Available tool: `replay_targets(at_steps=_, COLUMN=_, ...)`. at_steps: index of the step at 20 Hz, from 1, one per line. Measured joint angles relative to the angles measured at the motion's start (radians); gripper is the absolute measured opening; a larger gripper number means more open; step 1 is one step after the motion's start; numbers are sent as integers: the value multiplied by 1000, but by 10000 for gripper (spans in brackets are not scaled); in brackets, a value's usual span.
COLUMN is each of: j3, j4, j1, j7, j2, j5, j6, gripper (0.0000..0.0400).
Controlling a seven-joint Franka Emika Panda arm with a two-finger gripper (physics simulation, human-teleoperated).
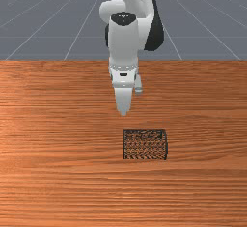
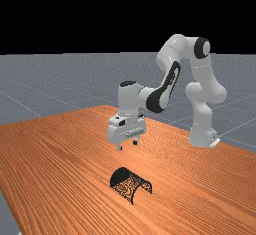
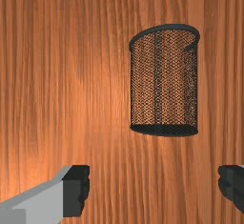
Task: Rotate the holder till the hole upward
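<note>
Rolling is being invited by the round wall of the mesh holder (image 3: 158, 80), which is lying on its side on the table (image 1: 58, 124); if one flank is being pushed first, the piece may be sent turning away instead of being gripped. Above the wood, the gripper (image 2: 127, 145) is being held up by the arm (image 1: 123, 37), with its fingers (image 3: 76, 189) standing wide apart and nothing being grasped. In the wrist view, the holder is lying ahead of the fingers and nearer one finger's line, so uneven contact is being risked if the hand is not being centred. Its dark base (image 3: 164, 131) is facing the gripper's side, while the rim (image 3: 164, 28) is apparently being turned toward the front view's right; by a wrong tilt, the hole would be forced downward. A shallow hold might also be slipping off the thin mesh. Around the holder, room for approach and turning is being left by bare wood, with the visible table edges lying well apart from it.
</note>
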Motion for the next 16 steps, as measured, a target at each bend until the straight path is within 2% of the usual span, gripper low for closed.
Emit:
replay_targets(at_steps=1, j3=0, j4=0, j1=0, j7=0, j2=0, j5=0, j6=0, gripper=243)
replay_targets(at_steps=2, j3=0, j4=0, j1=0, j7=0, j2=0, j5=0, j6=0, gripper=148)
replay_targets(at_steps=3, j3=0, j4=0, j1=0, j7=0, j2=0, j5=0, j6=0, gripper=90)
replay_targets(at_steps=5, j3=0, j4=0, j1=0, j7=0, j2=0, j5=0, j6=0, gripper=33)
replay_targets(at_steps=6, j3=15, j4=96, j1=-25, j7=-46, j2=-19, j5=86, j6=-219, gripper=20)
replay_targets(at_steps=7, j3=12, j4=232, j1=-26, j7=-43, j2=-69, j5=87, j6=-414, gripper=12)
replay_targets(at_steps=8, j3=11, j4=452, j1=-28, j7=-26, j2=-70, j5=95, j6=-630, gripper=7)
replay_targets(at_steps=9, j3=1, j4=484, j1=-8, j7=-5, j2=-109, j5=18, j6=-625, gripper=5)
replay_targets(at_steps=11, j3=1, j4=489, j1=-7, j7=-1, j2=-117, j5=14, j6=-624, gripper=2)
replay_targets(at_steps=12, j3=1, j4=489, j1=-5, j7=3, j2=-118, j5=9, j6=-624, gripper=158)
replay_targets(at_steps=13, j3=2, j4=489, j1=-3, j7=6, j2=-118, j5=8, j6=-624, gripper=253)
replay_targets(at_steps=14, j3=3, j4=489, j1=-3, j7=11, j2=-118, j5=16, j6=-624, gripper=311)
replay_targets(at_steps=16, j3=5, j4=489, j1=1, j7=21, j2=-118, j5=16, j6=-624, gripper=367)
